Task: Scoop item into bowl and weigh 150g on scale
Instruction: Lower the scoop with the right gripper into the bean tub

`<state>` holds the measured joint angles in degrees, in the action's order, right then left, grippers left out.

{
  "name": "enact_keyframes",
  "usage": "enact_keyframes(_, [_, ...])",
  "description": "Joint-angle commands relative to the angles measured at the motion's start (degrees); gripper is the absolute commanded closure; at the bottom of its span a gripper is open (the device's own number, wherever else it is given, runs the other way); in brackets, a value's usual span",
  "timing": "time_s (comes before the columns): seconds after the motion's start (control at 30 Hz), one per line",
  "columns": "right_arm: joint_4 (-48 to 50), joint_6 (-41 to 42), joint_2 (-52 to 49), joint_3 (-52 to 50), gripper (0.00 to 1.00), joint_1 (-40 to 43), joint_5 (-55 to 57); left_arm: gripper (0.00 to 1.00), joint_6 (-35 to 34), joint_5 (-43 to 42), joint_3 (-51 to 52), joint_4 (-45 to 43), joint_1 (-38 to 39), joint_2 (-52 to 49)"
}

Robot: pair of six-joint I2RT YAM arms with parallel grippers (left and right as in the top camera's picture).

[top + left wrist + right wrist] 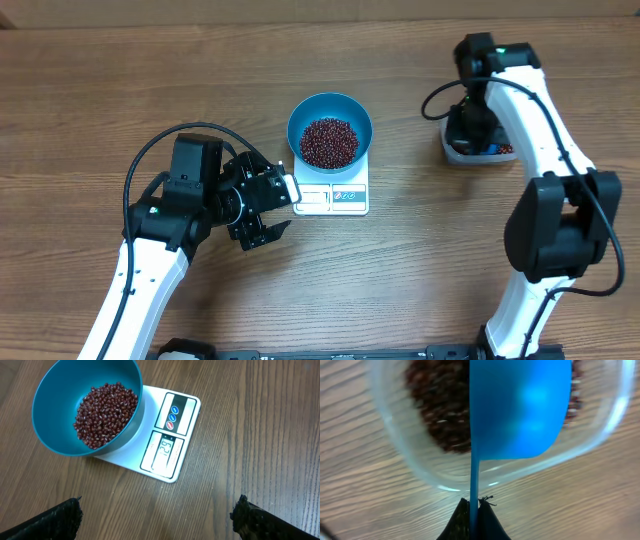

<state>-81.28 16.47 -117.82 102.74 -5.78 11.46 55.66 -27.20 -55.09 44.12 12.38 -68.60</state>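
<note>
On the wooden table [420, 290], the left gripper [281, 209] hovers empty, fingers spread wide, just beside the scale [348, 197], where the blue bowl [298, 118] sits holding a pile of beans [329, 142]; the display's digits are too small to read surely. Well apart to the right, the right gripper [474, 510] pinches the blue scoop [520, 410] by its thin handle, fingers pressed together, over the clear tub [395, 445] of more beans. Judging this a top-up, take a shallow part-scoop, carry it level, and trickle beans in slowly without nudging bowl or scale.

Blue bowl [330, 105], red-brown beans [329, 142], white scale [330, 197], wood-grain table [100, 100]
</note>
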Motion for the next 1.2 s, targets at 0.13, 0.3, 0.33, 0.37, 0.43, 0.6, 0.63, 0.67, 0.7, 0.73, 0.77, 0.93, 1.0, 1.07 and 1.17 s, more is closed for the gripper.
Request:
enact_keyframes(0.13, [0.11, -0.42, -0.83, -0.42, 0.96, -1.09, -7.17, 0.00, -0.57, -0.46, 0.31, 0.00, 0.39, -0.31])
enact_keyframes(0.3, [0.17, -0.44, -0.81, -0.39, 0.96, 0.31, -8.83, 0.01, -0.57, -0.46, 0.31, 0.00, 0.39, -0.31])
enact_keyframes(0.33, [0.13, -0.46, -0.81, -0.35, 0.96, 0.68, -8.92, 0.00, -0.57, -0.46, 0.31, 0.00, 0.39, -0.31])
enact_keyframes(0.37, [0.13, -0.68, -0.68, -0.31, 0.96, 1.07, -9.29, 0.00, -0.57, -0.46, 0.31, 0.00, 0.39, -0.31])
enact_keyframes(0.43, [0.46, -1.95, -0.44, -0.24, 0.96, 2.14, -11.52, 0.01, -0.57, -0.46, 0.31, 0.00, 0.39, -0.31])
enact_keyframes(0.6, [1.62, -1.99, 0.98, -0.24, 0.96, 5.73, -17.33, 0.01, -0.57, -0.46, 0.31, 0.00, 0.39, -0.31])
enact_keyframes(0.63, [1.77, -2.03, 1.25, -0.24, 0.96, 6.58, -18.99, 0.00, -0.57, -0.46, 0.31, 0.00, 0.39, -0.31])
enact_keyframes(0.67, [1.95, -2.91, 1.42, -0.24, 0.96, 7.45, -21.24, 0.00, -0.57, -0.46, 0.31, 0.00, 0.39, -0.31])
enact_keyframes(0.7, [2.14, -4.07, 1.46, -0.24, 0.96, 8.55, -24.28, 0.00, -0.57, -0.46, 0.31, 0.00, 0.39, -0.31])
enact_keyframes(0.73, [2.16, -4.87, 1.46, -0.24, 0.96, 9.51, -26.93, 0.00, -0.57, -0.46, 0.31, 0.00, 0.39, -0.31])
enact_keyframes(0.77, [2.12, -5.05, 1.46, -0.24, 0.96, 10.58, -29.00, 0.01, -0.57, -0.46, 0.31, 0.00, 0.39, -0.31])
enact_keyframes(0.93, [1.03, -6.60, 1.46, -0.24, 0.96, 14.12, -30.32, 0.01, -0.57, -0.46, 0.31, 0.00, 0.39, -0.31])
enact_keyframes(1.0, [0.63, -7.91, 1.46, -0.24, 0.96, 15.17, -31.36, 0.00, -0.57, -0.46, 0.31, 0.00, 0.39, -0.31])
enact_keyframes(1.07, [0.37, -8.28, 1.46, -0.24, 0.96, 16.48, -32.22, 0.00, -0.57, -0.46, 0.31, 0.00, 0.39, -0.31])
enact_keyframes(1.17, [0.13, -11.96, 1.46, -0.24, 0.96, 18.45, -36.59, 0.01, -0.57, -0.46, 0.31, 0.00, 0.39, -0.31])
